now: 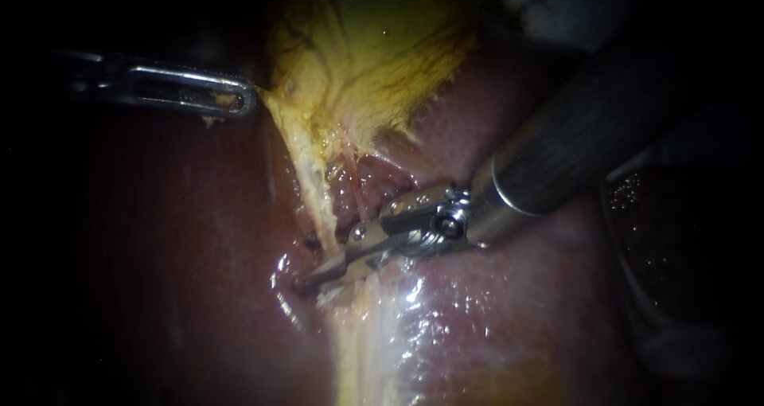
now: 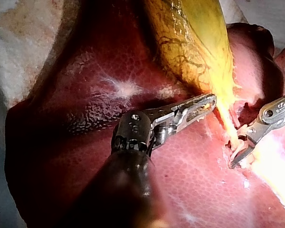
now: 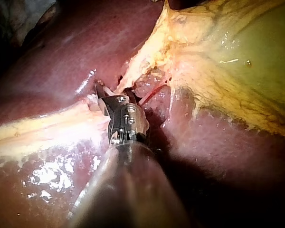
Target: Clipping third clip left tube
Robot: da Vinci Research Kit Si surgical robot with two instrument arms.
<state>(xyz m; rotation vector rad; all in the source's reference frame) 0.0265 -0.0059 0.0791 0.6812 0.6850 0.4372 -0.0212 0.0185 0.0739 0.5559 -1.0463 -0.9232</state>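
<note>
The yellow-green gallbladder [image 1: 374, 48] lies on the dark red liver [image 1: 175, 239]. From its neck a pale tube [image 1: 314, 191] runs down on the left, with a thin red tube [image 1: 356, 187] beside it on the right. My right instrument [image 1: 318, 277] comes in from the upper right. Its slim jaws cross the lower end of the left tube and are slightly open around it, as the left wrist view shows [image 2: 237, 159]. My left instrument [image 1: 239, 99] reaches the gallbladder's left edge. Its windowed jaws [image 2: 204, 105] are shut on a bit of that yellow edge tissue.
A pale fatty band [image 1: 366, 334] runs down the liver below the right instrument's jaws. White cloth [image 1: 557, 8] shows at the top right. The right instrument's thick shaft [image 1: 573, 143] covers the liver to the right of the tubes.
</note>
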